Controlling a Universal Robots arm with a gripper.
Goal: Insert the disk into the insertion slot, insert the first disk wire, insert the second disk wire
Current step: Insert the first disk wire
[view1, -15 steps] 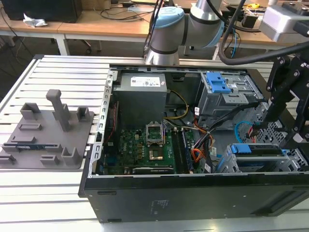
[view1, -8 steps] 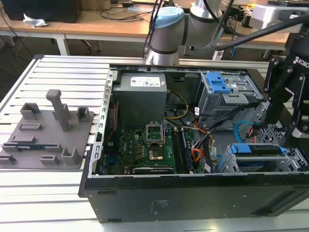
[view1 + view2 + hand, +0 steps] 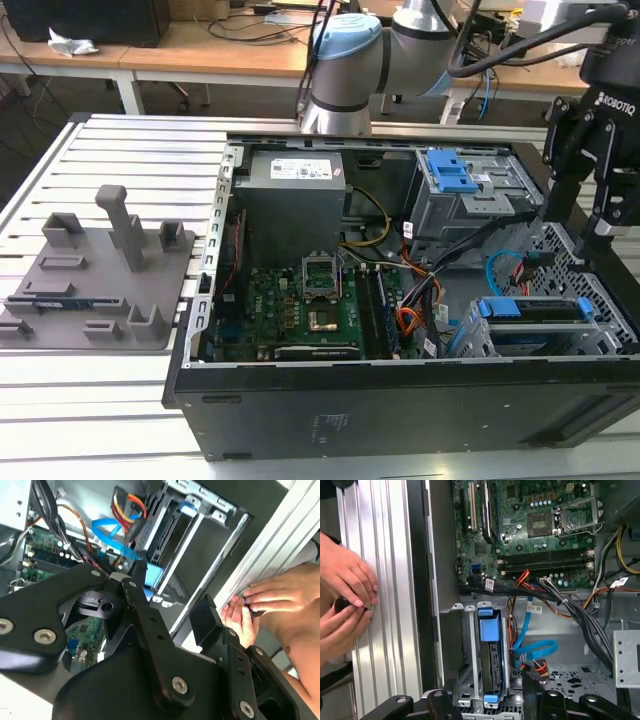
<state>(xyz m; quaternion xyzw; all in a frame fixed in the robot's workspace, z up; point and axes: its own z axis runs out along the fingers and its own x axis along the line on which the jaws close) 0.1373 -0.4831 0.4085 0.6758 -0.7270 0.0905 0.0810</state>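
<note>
The disk [image 3: 530, 310], a drive in a bright blue carrier, sits inside the insertion slot [image 3: 468, 338], the low grey cage at the front of the open computer case on the exterior view's right. In the first wrist view the disk [image 3: 490, 652] fills the insertion slot [image 3: 470, 645]. A flat blue wire [image 3: 535, 647] and a red, orange and black wire bundle [image 3: 535, 667] lie loose beside the cage. My gripper [image 3: 580, 225] hangs open above the case, just behind the cage, holding nothing. Its fingers [image 3: 530, 692] stand wide apart in both wrist views.
A person's hands [image 3: 345, 597] rest on the ribbed aluminium table right beside the case. Inside the case are the motherboard [image 3: 300, 300], the power supply [image 3: 295, 200] and a taller grey cage with a blue tab [image 3: 450, 172]. A grey fixture block [image 3: 100, 270] stands on the exterior view's left.
</note>
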